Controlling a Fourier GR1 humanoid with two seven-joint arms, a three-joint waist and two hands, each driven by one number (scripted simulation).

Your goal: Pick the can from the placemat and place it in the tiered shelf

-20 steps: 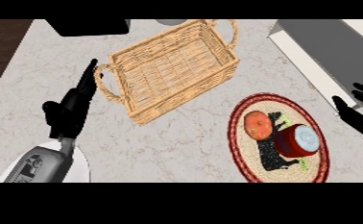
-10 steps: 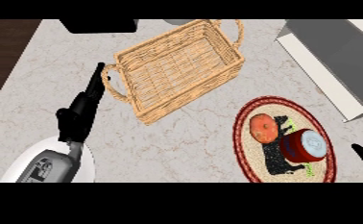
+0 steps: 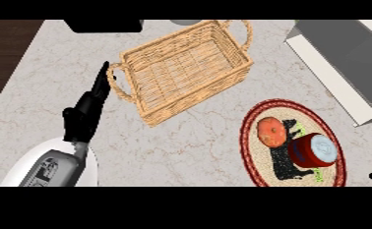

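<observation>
Where the grey left forearm enters at the lower left of the head view, its black left hand (image 3: 85,115) rises from the wrist with the fingers (image 3: 102,78) held straight and pressed together, pointing up toward the far side of the surface (image 3: 181,144). The hand holds nothing; its fingertips end just beside the near handle of the wicker basket (image 3: 181,71), and contact cannot be told from this view.

At the lower right lies the round placemat (image 3: 294,142), woven in a pale tone with a dark red rim and a black figure printed across its middle. On it stands the can (image 3: 314,150), red-sided with a pale blue top, upright on the right half of the mat. Just to its left on the same mat sits an orange round fruit (image 3: 271,131), close beside the can; whether the two touch cannot be told.

Farther off, the wicker basket rests on the marbled surface at a slant, with a loop handle at each short end. Along the right edge, a grey slab with a pale edge (image 3: 338,61) runs diagonally. A dark block (image 3: 102,25) sits at the far edge, upper left. Only a black tip of the right hand shows, at the lower right edge.
</observation>
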